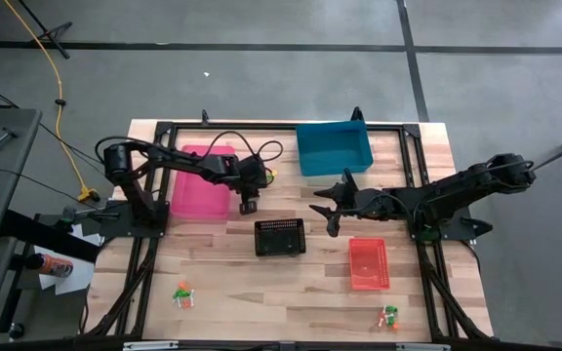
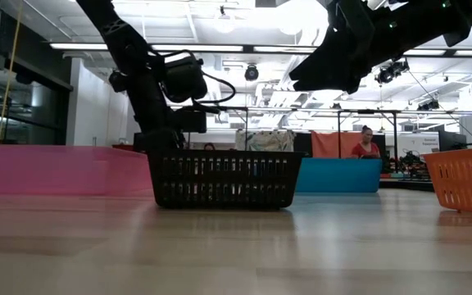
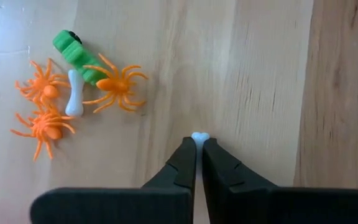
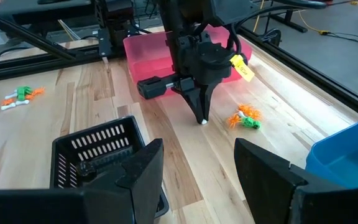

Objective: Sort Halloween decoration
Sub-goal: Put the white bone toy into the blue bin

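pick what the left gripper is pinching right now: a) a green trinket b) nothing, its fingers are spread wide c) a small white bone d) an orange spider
c: in the left wrist view the left gripper is shut on a small white bone that pokes out at its fingertips, while the orange spiders and the green trinket lie loose on the table beside it.

One camera hung overhead and looked straight down on the whole desk (image 1: 261,292). Another sat at desk level, facing across the boards into the room, close behind the black basket (image 2: 224,179). The left wrist camera stared down at the wood from very near. The right wrist camera faced across the desk, sharing the black basket and pink bin (image 4: 166,53) with the overhead view.
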You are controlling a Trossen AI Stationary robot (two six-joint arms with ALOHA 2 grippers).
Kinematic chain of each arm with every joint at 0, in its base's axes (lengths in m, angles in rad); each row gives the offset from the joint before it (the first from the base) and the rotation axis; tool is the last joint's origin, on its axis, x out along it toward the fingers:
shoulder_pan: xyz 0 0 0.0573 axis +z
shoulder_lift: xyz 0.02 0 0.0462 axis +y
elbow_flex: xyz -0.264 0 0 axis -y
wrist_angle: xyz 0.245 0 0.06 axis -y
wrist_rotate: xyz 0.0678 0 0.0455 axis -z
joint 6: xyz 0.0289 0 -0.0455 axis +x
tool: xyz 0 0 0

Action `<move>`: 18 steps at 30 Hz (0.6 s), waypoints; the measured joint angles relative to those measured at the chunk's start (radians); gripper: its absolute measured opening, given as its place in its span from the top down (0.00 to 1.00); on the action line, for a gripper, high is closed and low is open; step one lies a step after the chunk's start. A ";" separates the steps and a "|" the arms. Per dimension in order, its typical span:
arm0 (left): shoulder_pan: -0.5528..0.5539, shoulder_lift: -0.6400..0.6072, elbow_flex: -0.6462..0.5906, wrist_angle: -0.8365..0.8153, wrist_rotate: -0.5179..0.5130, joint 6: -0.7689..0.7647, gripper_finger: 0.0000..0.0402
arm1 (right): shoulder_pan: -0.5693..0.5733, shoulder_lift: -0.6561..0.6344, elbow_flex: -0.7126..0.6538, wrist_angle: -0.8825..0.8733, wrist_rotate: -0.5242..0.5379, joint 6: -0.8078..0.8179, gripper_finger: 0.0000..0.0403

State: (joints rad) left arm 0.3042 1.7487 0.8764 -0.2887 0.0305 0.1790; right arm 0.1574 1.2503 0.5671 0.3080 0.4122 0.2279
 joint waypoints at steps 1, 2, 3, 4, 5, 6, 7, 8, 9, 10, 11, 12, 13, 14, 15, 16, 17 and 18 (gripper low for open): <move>0.000 -0.011 -0.003 -0.003 -0.011 0.004 1.00 | 0.000 0.000 0.000 0.000 0.000 0.000 0.52; 0.000 -0.024 -0.004 -0.013 -0.031 0.006 1.00 | 0.000 0.000 0.000 0.000 0.000 0.001 0.52; 0.001 -0.043 -0.008 -0.022 -0.052 0.006 1.00 | 0.000 0.000 0.000 0.000 0.000 0.005 0.52; 0.002 -0.064 -0.008 -0.019 -0.070 0.006 1.00 | 0.000 0.000 0.000 0.000 0.000 0.010 0.52; 0.002 -0.084 -0.005 -0.005 -0.093 0.007 1.00 | 0.000 0.000 0.000 0.000 0.000 0.016 0.52; 0.002 -0.105 -0.002 0.006 -0.109 0.006 1.00 | 0.000 0.000 0.000 0.000 0.000 0.018 0.52; 0.002 -0.123 -0.002 0.010 -0.119 0.007 1.00 | 0.000 0.000 0.000 0.000 0.000 0.018 0.52; 0.003 -0.137 -0.003 0.010 -0.127 0.006 1.00 | 0.000 0.000 0.000 0.000 0.000 0.019 0.52; 0.003 -0.150 -0.004 0.021 -0.129 0.006 1.00 | 0.000 0.000 0.000 0.000 0.000 0.019 0.52; 0.003 -0.161 -0.004 0.046 -0.130 0.004 1.00 | 0.000 0.000 0.000 0.000 0.000 0.019 0.52; 0.003 -0.171 -0.004 0.084 -0.129 -0.004 1.00 | 0.000 0.000 0.000 0.000 0.000 0.019 0.52; 0.003 -0.179 -0.004 0.122 -0.129 -0.015 1.00 | 0.000 0.000 0.000 0.001 0.000 0.018 0.52; 0.003 -0.181 -0.003 0.169 -0.129 -0.025 1.00 | 0.000 0.000 0.000 0.003 0.000 0.018 0.52; 0.003 -0.179 -0.003 0.226 -0.128 -0.041 1.00 | 0.000 0.000 0.000 0.005 0.000 0.016 0.52; 0.003 -0.177 -0.003 0.281 -0.125 -0.051 1.00 | 0.000 0.000 0.000 0.010 0.000 0.007 0.52; 0.003 -0.173 -0.004 0.350 -0.125 -0.065 1.00 | 0.000 0.000 0.000 0.016 0.000 -0.001 0.52; 0.001 -0.163 -0.008 0.444 -0.123 -0.081 1.00 | 0.000 0.000 0.000 0.023 0.001 -0.011 0.52; 0.000 -0.154 -0.016 0.537 -0.116 -0.102 1.00 | 0.000 0.000 0.000 0.031 0.001 -0.022 0.52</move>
State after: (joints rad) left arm 0.3042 1.5952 0.8606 0.2485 -0.0854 0.0767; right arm 0.1576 1.2503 0.5673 0.3386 0.4127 0.2055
